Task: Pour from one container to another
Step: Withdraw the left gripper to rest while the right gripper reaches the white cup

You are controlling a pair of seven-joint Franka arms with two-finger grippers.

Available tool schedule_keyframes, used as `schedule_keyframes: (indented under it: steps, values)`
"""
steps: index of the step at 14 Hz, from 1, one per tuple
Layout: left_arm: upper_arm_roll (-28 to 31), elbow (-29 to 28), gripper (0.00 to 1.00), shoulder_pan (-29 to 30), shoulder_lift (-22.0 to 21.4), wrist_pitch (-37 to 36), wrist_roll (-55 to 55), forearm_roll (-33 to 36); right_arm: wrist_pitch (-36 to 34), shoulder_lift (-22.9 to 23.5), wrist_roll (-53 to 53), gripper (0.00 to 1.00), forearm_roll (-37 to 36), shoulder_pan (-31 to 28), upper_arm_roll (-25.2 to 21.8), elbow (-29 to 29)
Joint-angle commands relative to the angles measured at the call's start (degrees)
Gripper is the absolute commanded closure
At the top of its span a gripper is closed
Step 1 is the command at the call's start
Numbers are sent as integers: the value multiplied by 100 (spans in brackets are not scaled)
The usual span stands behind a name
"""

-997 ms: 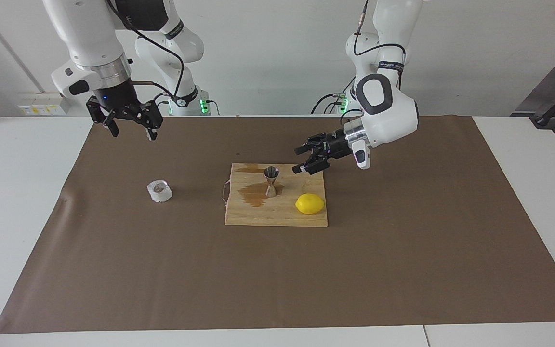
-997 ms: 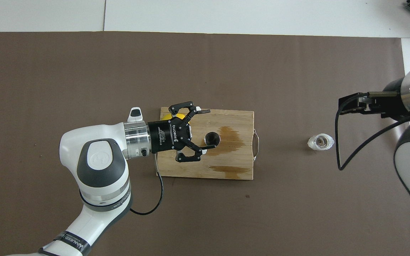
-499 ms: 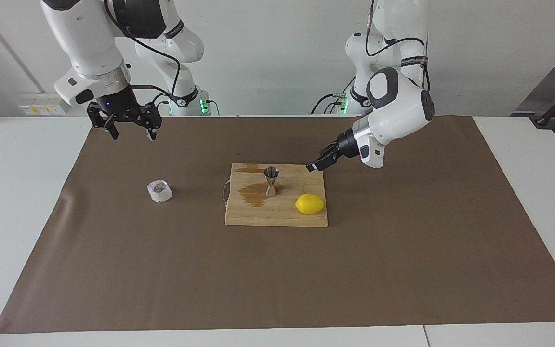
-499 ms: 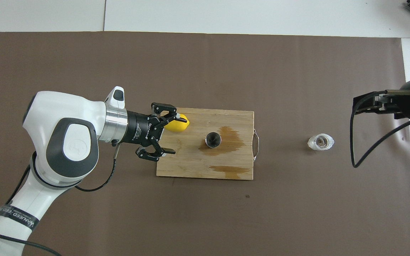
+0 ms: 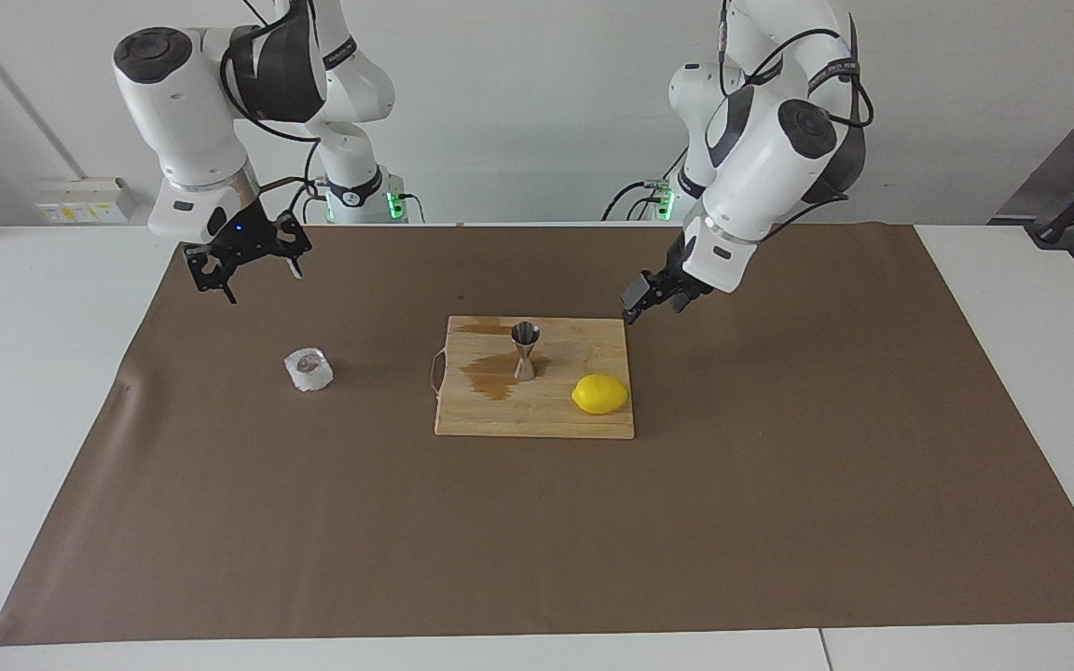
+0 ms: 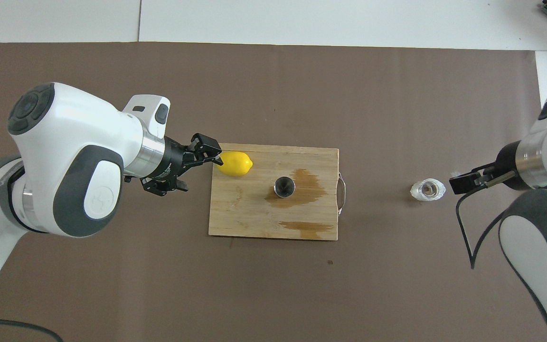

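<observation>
Brown mat (image 5: 537, 522) over white table (image 5: 24, 373)

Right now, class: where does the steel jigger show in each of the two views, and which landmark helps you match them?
Facing view: the steel jigger stands upright on the wooden cutting board, just above picture centre, beside a brown wet stain.
Overhead view: the jigger appears at picture centre as a dark round mouth, on the same board.
Shared landmark: the yellow lemon on the board, toward the left arm's end.

Bright, even, diffuse light; faint soft shadows, sharp focus, no glare.
</observation>
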Motion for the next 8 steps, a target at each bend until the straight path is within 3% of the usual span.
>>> schedule_keyframes:
  steps: [1,5,8]
  values:
    - [74,-28,0,11,-471,-236,401,487,636,-103,-1320,0,175,-164,36,-503]
    - [101,156,0,616,-595,-902,1524,717,1339,458,-3112,0,637,-233,36,-767]
    - [101,174,0,1170,-771,-1421,1755,726,1875,978,-4643,0,1027,-409,36,-881]
